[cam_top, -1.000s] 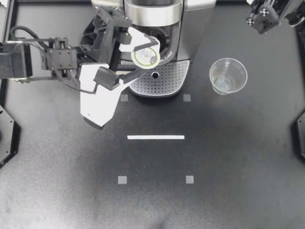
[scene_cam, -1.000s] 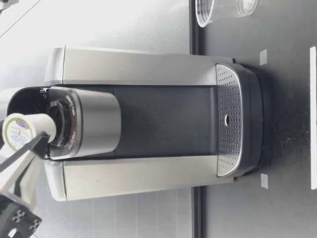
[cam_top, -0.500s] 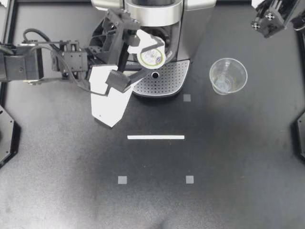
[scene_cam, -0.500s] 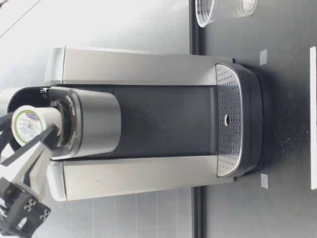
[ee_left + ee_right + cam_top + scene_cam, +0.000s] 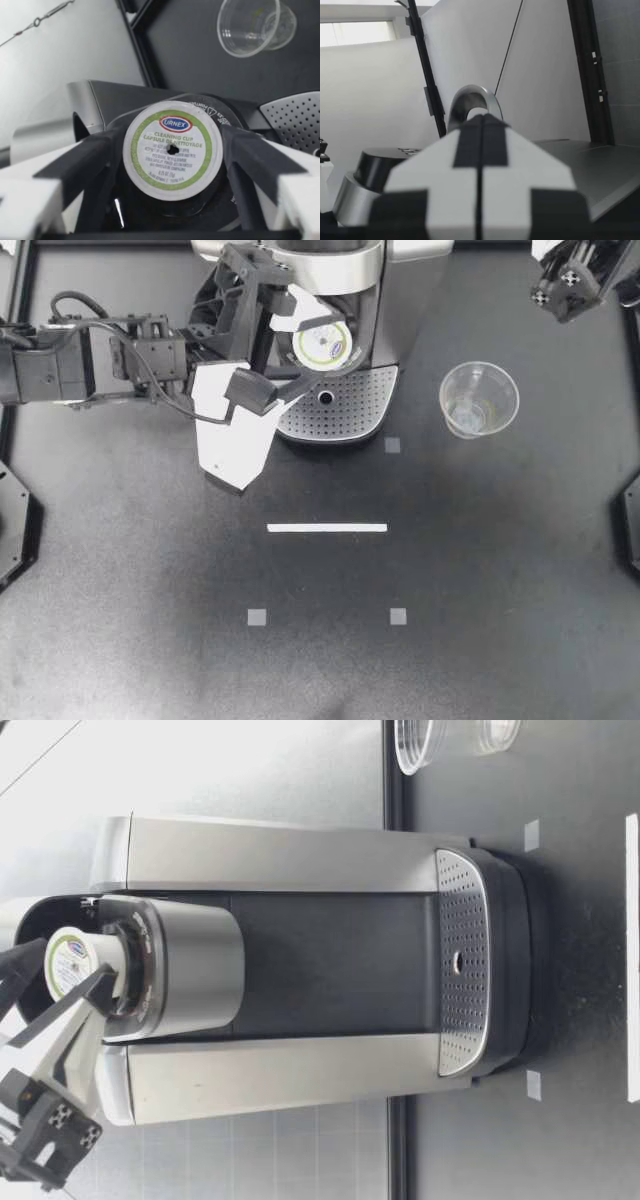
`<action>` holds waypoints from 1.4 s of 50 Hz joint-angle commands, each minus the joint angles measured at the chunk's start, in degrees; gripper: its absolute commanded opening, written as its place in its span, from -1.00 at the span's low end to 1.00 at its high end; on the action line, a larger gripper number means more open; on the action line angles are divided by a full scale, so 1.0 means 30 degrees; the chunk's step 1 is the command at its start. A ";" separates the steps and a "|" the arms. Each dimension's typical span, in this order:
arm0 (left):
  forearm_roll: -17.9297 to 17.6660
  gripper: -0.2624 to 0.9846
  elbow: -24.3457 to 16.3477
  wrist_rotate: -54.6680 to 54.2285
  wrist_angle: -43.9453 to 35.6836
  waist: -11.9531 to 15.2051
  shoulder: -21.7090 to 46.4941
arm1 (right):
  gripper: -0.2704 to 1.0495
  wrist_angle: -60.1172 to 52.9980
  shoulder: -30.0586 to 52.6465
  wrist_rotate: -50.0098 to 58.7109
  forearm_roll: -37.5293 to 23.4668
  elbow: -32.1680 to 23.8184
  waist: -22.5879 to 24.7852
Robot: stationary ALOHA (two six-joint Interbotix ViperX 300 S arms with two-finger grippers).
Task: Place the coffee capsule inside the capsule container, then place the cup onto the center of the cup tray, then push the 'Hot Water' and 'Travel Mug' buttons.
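Where the black table (image 5: 500, 570) reaches its far edge, a silver and black coffee machine (image 5: 400, 280) stands with its top open. My left gripper (image 5: 305, 345) reaches in over the machine from the side. Its two fingers stand open around the coffee capsule (image 5: 322, 343), one finger on each side. My right gripper (image 5: 565, 285) hangs up in the air by the far corner of the table, well apart from everything. In the right wrist view its two fingers are pressed together with nothing between them.

The cup tray (image 5: 355, 405) is the silver plate full of little holes at the front of the machine. The clear plastic cup (image 5: 478, 399) stands upright on the table beside the machine, near the tray but not on it.

The capsule container (image 5: 220, 112) is the dark round hole in the top of the machine. The capsule sits right at the mouth of this hole, a bit tilted. Its white lid with a green ring faces up. I cannot tell how far in its bottom end goes.

A thin white strip (image 5: 327, 528) lies flat on the table in front of the machine. Small grey squares (image 5: 257, 617) are stuck on the table near it.
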 commanded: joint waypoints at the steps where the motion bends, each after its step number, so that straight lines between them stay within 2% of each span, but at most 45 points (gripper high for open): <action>1: 0.0293 0.54 -0.0352 -0.0117 -0.0059 0.0117 -0.0557 | -0.58 -0.0176 -0.0059 0.0029 -0.0029 -0.0264 0.0088; 9: 0.0352 0.54 -0.0176 -0.0205 -0.0176 0.0146 -0.1055 | -0.58 -0.0176 0.0234 0.0117 -0.0029 -0.0293 0.0088; 24: 0.0381 0.59 -0.0088 -0.0352 0.0439 0.0234 -0.0527 | -0.58 -0.0322 0.0557 0.0322 -0.0352 -0.0439 0.0088; 35: 0.0674 0.81 0.0879 -0.0352 -0.1875 0.0234 -0.1143 | -0.58 -0.0352 0.0732 0.0498 -0.0527 -0.0439 0.0088; 47: 0.0498 0.82 0.1611 -0.0791 -0.2578 0.0205 -0.1963 | -0.58 -0.0586 0.0908 0.0586 -0.0469 -0.0469 0.0088; 54: -0.0234 0.82 0.3691 -0.2607 -0.5830 -0.0117 -0.3896 | -0.58 -0.0674 0.1230 0.0439 0.0176 -0.1084 0.0000; 63: -0.1318 0.81 0.7617 -0.6445 -1.1514 -0.0264 -0.6240 | -0.58 -0.0557 0.2373 0.0469 0.0322 -0.2549 -0.0527; 70: -0.2520 0.81 1.0049 -0.9404 -1.6172 -0.0264 -0.7559 | -0.58 0.0586 0.3545 0.0469 0.0322 -0.4307 -0.1230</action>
